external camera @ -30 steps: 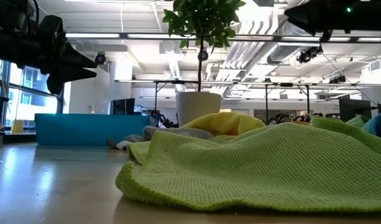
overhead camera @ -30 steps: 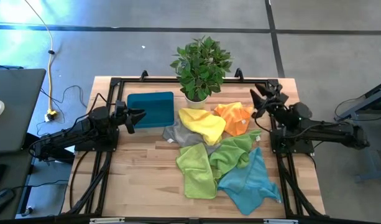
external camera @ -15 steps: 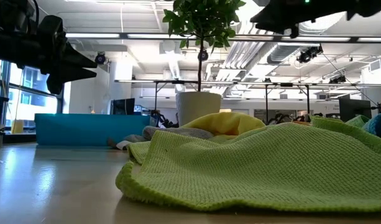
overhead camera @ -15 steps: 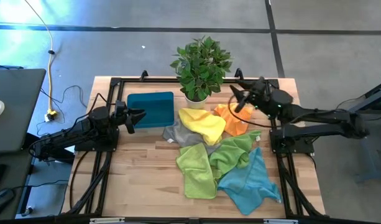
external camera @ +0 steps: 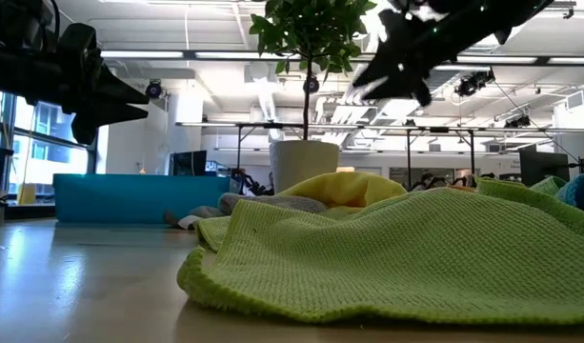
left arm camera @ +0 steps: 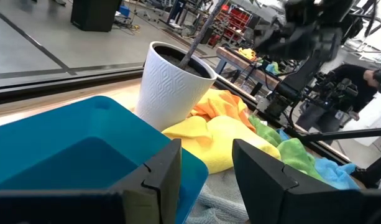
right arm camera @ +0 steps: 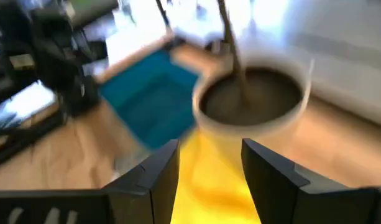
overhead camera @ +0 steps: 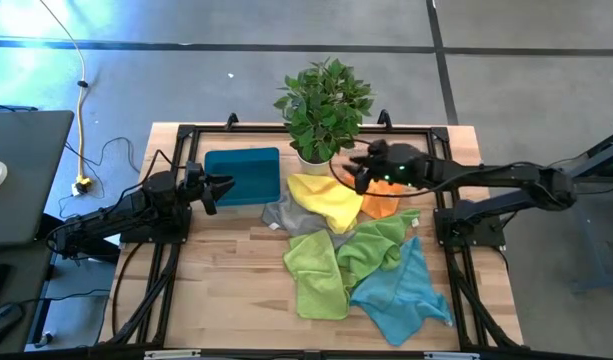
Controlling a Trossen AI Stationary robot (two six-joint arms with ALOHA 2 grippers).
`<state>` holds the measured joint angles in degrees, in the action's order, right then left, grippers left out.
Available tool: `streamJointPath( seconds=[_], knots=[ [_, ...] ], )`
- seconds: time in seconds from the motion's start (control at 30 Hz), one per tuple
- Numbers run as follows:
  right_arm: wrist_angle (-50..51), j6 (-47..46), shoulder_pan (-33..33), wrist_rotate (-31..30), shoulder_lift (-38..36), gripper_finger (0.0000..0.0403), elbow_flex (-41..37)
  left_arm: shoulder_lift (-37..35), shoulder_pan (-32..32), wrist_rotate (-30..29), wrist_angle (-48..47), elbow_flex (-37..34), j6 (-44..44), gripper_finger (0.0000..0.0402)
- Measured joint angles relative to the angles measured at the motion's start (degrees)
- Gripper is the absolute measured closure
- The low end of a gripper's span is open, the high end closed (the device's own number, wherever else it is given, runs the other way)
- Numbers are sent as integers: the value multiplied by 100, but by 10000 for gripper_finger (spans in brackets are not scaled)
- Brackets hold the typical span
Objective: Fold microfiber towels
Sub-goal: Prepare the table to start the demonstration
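Note:
Several microfiber towels lie in a loose heap on the table's middle and right: yellow (overhead camera: 326, 198), orange (overhead camera: 382, 205), grey (overhead camera: 286, 216), lime green (overhead camera: 316, 272), a second green one (overhead camera: 378, 243) and teal-blue (overhead camera: 401, 292). The yellow one rests on the grey and orange ones. My right gripper (overhead camera: 350, 172) is open and empty in the air over the yellow towel (right arm camera: 209, 186), close to the plant pot (right arm camera: 252, 102). My left gripper (overhead camera: 222, 187) is open and empty at the blue tray's left side (left arm camera: 66, 155).
A potted plant (overhead camera: 324, 105) in a white pot (overhead camera: 314, 155) stands at the far edge, right behind the towels. The rigid blue tray (overhead camera: 243, 176) sits at the far left. Bare wood (overhead camera: 226, 290) lies at the near left. Black frame rails (overhead camera: 286, 128) run along the table's edges.
My right gripper has swept from the table's far right corner toward the left, across the orange towel, to a spot over the yellow towel beside the plant pot, tipping downward. It has stayed open. The towels have not moved.

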<state>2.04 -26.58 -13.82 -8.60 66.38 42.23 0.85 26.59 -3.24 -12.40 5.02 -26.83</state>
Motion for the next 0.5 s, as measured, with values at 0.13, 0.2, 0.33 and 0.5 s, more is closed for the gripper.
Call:
streamJointPath(
  seconds=[0.13,0.2,0.33,0.5],
  knots=[
    [634,-681,2,420,309,238,13,1,0,1,0,0,0,268],
    [867,-963,18,586,453,238,13,-1,0,-1,0,0,0,268],
    [1177,-1220,223,714,708,238,14,1,0,0,0,-1,0,268],
    [1258,-1208,648,645,840,238,13,1,0,1,0,0,0,268]
  ],
)
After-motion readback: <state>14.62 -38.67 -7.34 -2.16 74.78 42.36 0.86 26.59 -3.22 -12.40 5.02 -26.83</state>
